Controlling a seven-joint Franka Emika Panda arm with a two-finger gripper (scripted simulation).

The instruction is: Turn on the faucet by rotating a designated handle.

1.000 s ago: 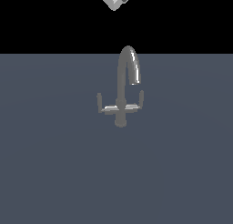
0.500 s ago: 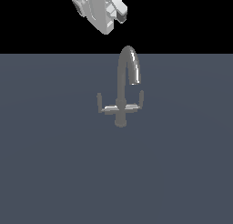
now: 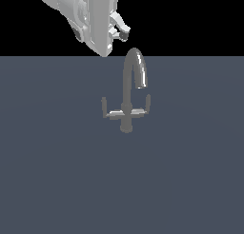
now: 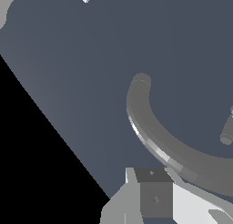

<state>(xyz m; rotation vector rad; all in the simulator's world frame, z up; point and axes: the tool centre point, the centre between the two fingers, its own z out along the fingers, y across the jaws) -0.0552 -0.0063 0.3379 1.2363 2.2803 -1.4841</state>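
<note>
We hover our white gripper (image 3: 121, 32), aperture unclear, above the grey gooseneck faucet (image 3: 129, 92); next, descend to its thin left-side L-shaped handle (image 3: 107, 110).

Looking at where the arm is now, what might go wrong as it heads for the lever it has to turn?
1. The white claw hangs close above the tall grey gooseneck spout, so a straight descent could strike the arch before reaching any lever.
2. Two matching thin grey L-shaped levers flank the stem; the target lever lies away from the outlet, and the twin lever under it could be taken by mistake.
3. Each lever is thin, so the claw might slip off.
</note>
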